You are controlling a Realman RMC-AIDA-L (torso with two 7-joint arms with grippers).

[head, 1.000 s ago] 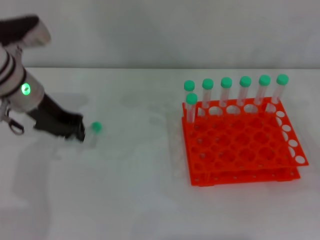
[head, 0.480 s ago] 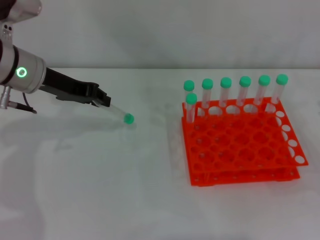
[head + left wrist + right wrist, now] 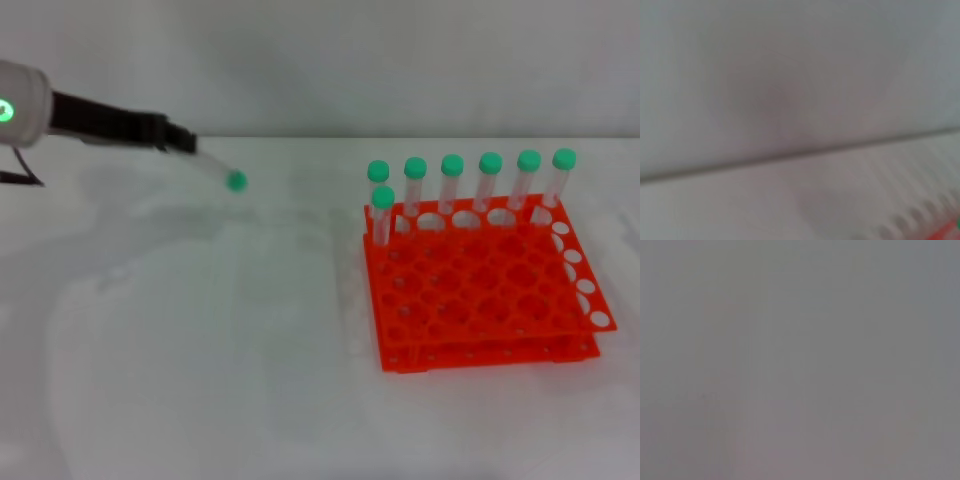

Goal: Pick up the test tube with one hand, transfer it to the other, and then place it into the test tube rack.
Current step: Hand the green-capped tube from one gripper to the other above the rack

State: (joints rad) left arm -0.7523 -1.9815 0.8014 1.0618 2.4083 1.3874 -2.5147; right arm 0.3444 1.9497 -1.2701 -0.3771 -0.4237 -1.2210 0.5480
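Observation:
In the head view my left gripper (image 3: 180,139), black on a silver wrist with a green ring, is shut on the test tube (image 3: 218,171). It holds the clear tube above the white table at the far left, green cap pointing right and down. The orange test tube rack (image 3: 480,290) stands at the right, apart from the tube. A corner of the rack shows in the left wrist view (image 3: 945,231). My right gripper is not in view; the right wrist view shows only flat grey.
Several green-capped tubes (image 3: 452,185) stand upright in the rack's back row, one more in the row in front at its left end. The white table (image 3: 220,350) stretches between my left gripper and the rack. A grey wall lies behind.
My left gripper has lifted the test tube off the table and carried it up and back; its arm has swung from a downward slant to nearly level.

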